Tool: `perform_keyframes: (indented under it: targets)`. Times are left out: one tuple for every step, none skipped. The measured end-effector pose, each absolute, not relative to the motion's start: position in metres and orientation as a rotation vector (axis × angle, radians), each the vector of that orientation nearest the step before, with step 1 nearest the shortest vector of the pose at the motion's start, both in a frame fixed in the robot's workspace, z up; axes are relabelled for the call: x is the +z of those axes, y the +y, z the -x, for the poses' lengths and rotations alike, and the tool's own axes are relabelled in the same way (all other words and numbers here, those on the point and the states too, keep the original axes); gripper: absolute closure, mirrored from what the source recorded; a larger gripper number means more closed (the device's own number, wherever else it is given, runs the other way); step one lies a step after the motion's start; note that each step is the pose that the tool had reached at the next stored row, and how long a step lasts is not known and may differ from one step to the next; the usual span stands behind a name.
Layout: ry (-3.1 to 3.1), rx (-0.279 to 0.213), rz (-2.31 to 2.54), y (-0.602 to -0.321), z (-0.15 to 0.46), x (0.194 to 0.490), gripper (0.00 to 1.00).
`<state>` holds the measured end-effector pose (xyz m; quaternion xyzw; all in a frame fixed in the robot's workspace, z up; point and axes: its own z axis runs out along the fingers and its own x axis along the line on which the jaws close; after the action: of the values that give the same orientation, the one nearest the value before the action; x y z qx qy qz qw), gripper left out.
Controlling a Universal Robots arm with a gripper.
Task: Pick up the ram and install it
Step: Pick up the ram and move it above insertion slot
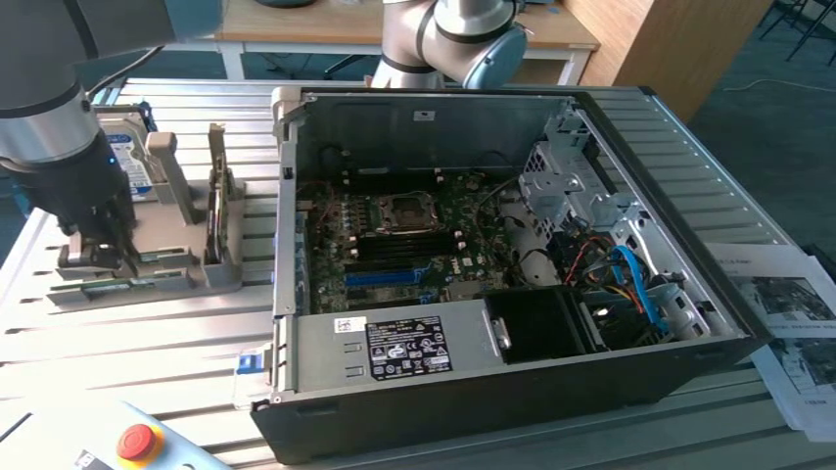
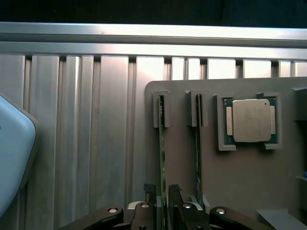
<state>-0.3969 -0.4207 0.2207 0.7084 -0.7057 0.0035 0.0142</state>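
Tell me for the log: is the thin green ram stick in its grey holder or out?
In: the thin green ram stick stands on edge, its end slotted in the grey holder.

An open computer case (image 1: 523,401) with its motherboard (image 1: 392,245) exposed sits on the slatted bench (image 1: 144,333). Papers (image 1: 784,323) lie beside it. A grey holder (image 2: 240,177) carries a processor chip (image 2: 251,120). A red emergency-stop button (image 1: 137,441) sits near the bench edge.

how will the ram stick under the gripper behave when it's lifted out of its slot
Probably stiff and light: the ram is a thin, narrow board. It stands on edge in the holder slot, so pulled off-line it may bind. Freed, it could tip flat.
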Motion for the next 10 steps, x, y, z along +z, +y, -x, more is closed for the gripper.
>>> perform_keyframes:
  targets:
    - [-2.197, 0.011, -2.205, -0.4207, 0.3969, 0.2193, 0.75]
    - [-2.197, 0.011, -2.205, -0.4207, 0.3969, 0.2179, 0.75]
    - [-2.197, 0.011, -2.205, -0.4207, 0.3969, 0.2170, 0.75]
    - [-2.197, 0.011, -2.205, -0.4208, 0.3969, 0.2169, 0.75]
    - [-2.197, 0.011, -2.205, -0.4208, 0.3969, 0.2169, 0.75]
    - [-2.197, 0.011, -2.205, -0.4207, 0.3969, 0.2169, 0.75]
    - [-2.197, 0.011, -2.205, -0.4207, 0.3969, 0.2169, 0.75]
    - [-2.197, 0.011, -2.205, -0.4198, 0.3969, 0.2167, 0.75]
    - [-2.197, 0.011, -2.205, -0.4184, 0.3969, 0.2165, 0.75]
    - [-2.197, 0.011, -2.205, -0.4171, 0.3969, 0.2163, 0.75]
